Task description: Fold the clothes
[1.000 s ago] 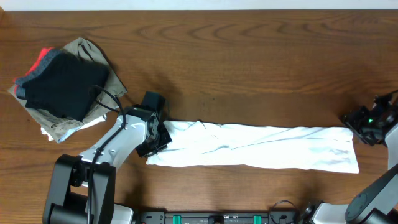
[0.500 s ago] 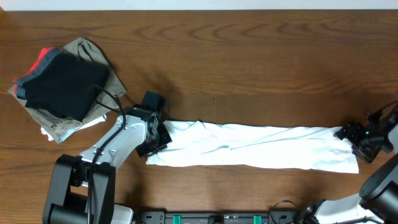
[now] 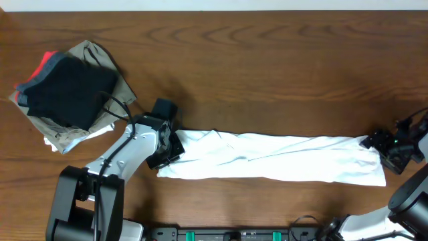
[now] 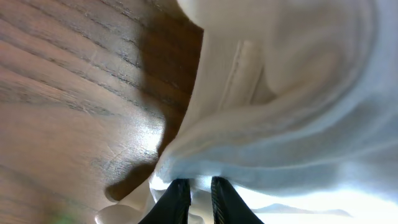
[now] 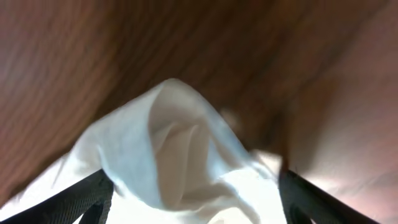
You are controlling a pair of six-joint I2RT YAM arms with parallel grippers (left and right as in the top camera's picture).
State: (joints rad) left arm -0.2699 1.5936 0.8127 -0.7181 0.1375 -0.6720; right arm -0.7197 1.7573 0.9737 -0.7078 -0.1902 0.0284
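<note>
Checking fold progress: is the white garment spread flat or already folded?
Partly folded: the white garment lies as a long narrow strip on the table, layers overlapping lengthwise.

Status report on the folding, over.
Left hand shut on white garment, left end. Right hand open around right end. Garment a long strip. Folded pile apart, far left.

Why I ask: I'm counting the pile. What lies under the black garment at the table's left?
Peeking from under the black garment are a red edge and khaki fabric. A blue-grey layer and a white piece show too.
</note>
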